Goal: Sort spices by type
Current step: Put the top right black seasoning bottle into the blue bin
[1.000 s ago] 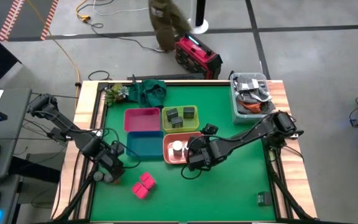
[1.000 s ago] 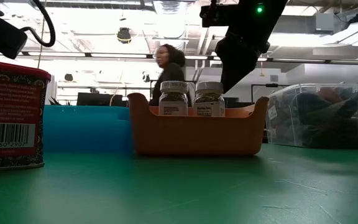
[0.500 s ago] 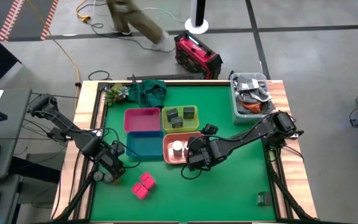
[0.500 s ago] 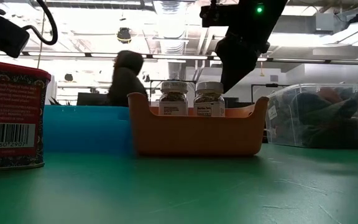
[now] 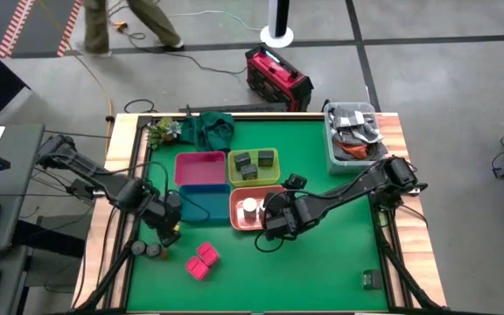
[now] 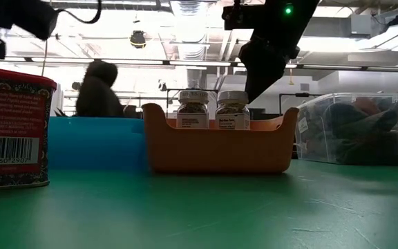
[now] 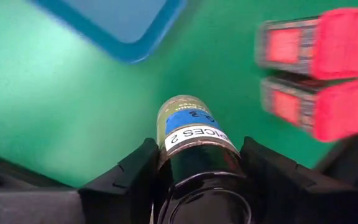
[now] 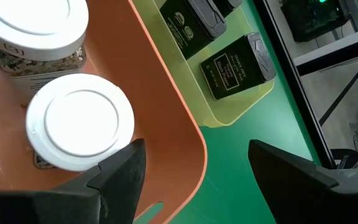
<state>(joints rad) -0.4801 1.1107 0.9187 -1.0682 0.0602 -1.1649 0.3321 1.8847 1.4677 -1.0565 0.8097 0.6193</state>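
Sorting is mid-carry: left hand (image 7: 194, 180) grips a round spice jar (image 7: 194, 134) above the worktop (image 5: 322, 262) beside the blue bin (image 5: 201, 203), its likely destination, while right hand (image 8: 191, 168) waits open over the orange bin (image 8: 179, 134).

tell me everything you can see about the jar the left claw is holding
The jar is small and round, dark-sided, with a white label strip printed in black and a blue patch above it. The left claw is shut on it, one dark finger on each side. It hangs above the green table, between the blue bin and the two pink packets. Nothing else touches it.
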